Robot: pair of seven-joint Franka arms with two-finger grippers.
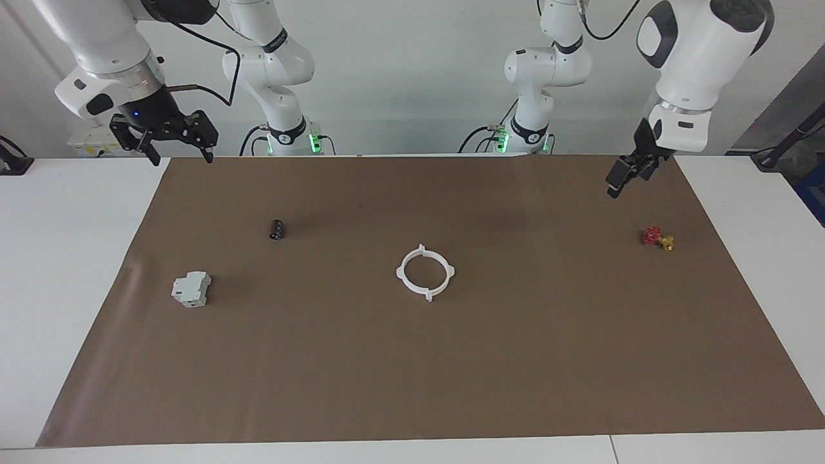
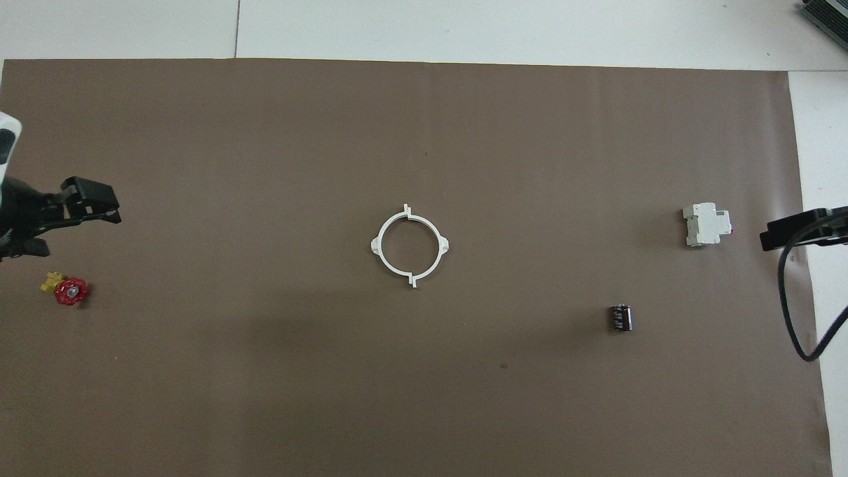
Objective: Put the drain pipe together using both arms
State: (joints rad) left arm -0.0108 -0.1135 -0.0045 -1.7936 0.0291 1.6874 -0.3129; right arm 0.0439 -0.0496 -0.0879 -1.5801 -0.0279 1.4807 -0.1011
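While both arms hang raised at the ends of the table, the thin white plastic ring of two joined half-arcs lies flat, untouched, at the middle of the brown paper mat. Its tabbed seam line runs toward and away from the robots. The left tool is held up toward the left arm's end, near the small red-and-yellow valve; it is open and empty. The right tool is spread, empty, well apart from the ring. Assembly is judged complete.
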